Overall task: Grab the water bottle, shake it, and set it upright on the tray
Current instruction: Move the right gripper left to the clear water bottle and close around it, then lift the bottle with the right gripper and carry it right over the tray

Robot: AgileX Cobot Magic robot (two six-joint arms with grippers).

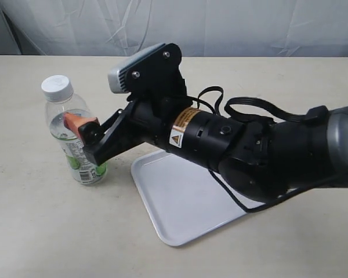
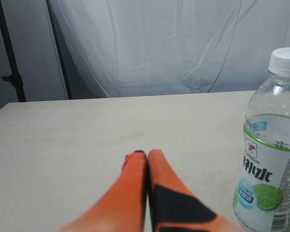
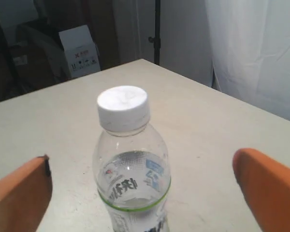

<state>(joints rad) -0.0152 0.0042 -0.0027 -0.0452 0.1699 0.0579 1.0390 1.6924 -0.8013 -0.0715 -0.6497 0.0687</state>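
Note:
The water bottle (image 1: 76, 155) stands upright on the table, left of the tray (image 1: 185, 202); it is clear, with a white cap and a green-and-white label. My right gripper (image 1: 81, 130) reaches across from the right and is open around the bottle's upper body. In the right wrist view the bottle (image 3: 133, 179) stands between the two orange fingertips (image 3: 24, 188), with a gap on each side. My left gripper (image 2: 146, 153) is shut and empty, low over the table, with the bottle (image 2: 273, 145) off to one side of it. The white tray lies flat and holds nothing.
The right arm (image 1: 249, 150) hangs over the far part of the tray. A white curtain (image 1: 220, 23) backs the table. The right wrist view shows a cardboard box (image 3: 79, 50) and a stand pole (image 3: 157, 29) beyond the table edge.

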